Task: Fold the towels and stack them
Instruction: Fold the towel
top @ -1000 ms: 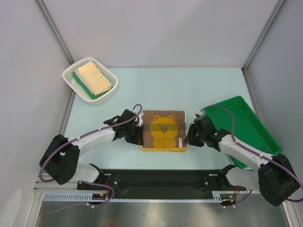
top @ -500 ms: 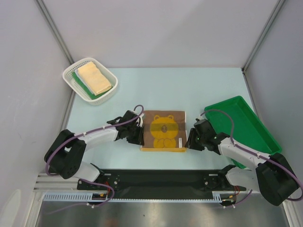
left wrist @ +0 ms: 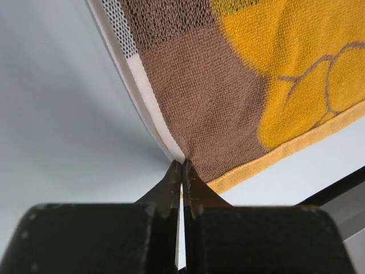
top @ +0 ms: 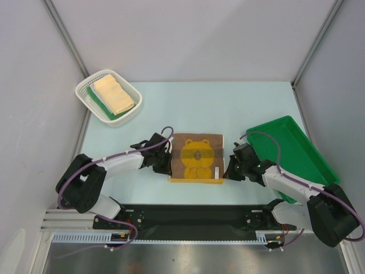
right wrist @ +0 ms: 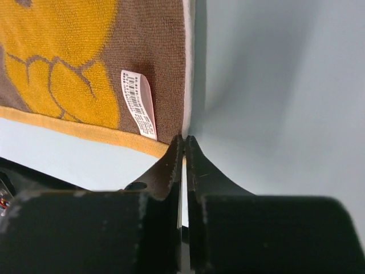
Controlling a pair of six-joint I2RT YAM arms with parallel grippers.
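Note:
A brown towel with a yellow bear (top: pixel 197 157) lies folded flat on the table between the arms. My left gripper (top: pixel 169 170) is at its near left corner, jaws shut on the corner's edge (left wrist: pixel 183 164); the towel (left wrist: pixel 228 74) spreads out beyond the tips. My right gripper (top: pixel 227 174) is at the near right corner, jaws shut on that corner (right wrist: pixel 183 138) beside the towel's white label (right wrist: pixel 138 103). A folded yellow towel (top: pixel 113 95) lies on a green one (top: pixel 104 108) in the white basket (top: pixel 85 90).
The white basket stands at the far left. A green tray (top: pixel 296 154) sits at the right, just beyond my right arm. The black base rail (top: pixel 194 217) runs along the near edge.
Both grippers have edged slightly nearer and lower onto the towel's near corners. The towel has not visibly moved.

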